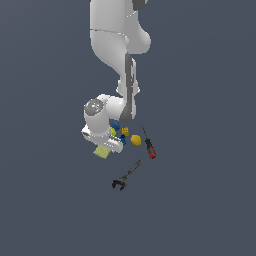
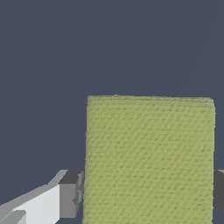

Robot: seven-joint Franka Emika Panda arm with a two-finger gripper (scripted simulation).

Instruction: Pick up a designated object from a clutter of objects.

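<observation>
The designated object, a flat pale yellow-green pad (image 1: 102,152) with a finely textured face, is held at the clutter's edge on the exterior view's left. It fills much of the wrist view as the pad (image 2: 148,157). My gripper (image 1: 108,145) is closed on it, and the gripper (image 2: 148,194) straddles the pad. One grey finger (image 2: 70,194) presses against one side edge, and the other finger (image 2: 219,192) sits at the opposite edge. The arm hides part of the clutter.
Behind the gripper sit a blue ball (image 1: 115,125), a yellow-green ball (image 1: 113,131), a tiny yellow block (image 1: 125,132) and a yellow lemon shape (image 1: 135,140). A red-handled screwdriver (image 1: 149,144) and a dark wrench (image 1: 126,176) lie towards the exterior view's right.
</observation>
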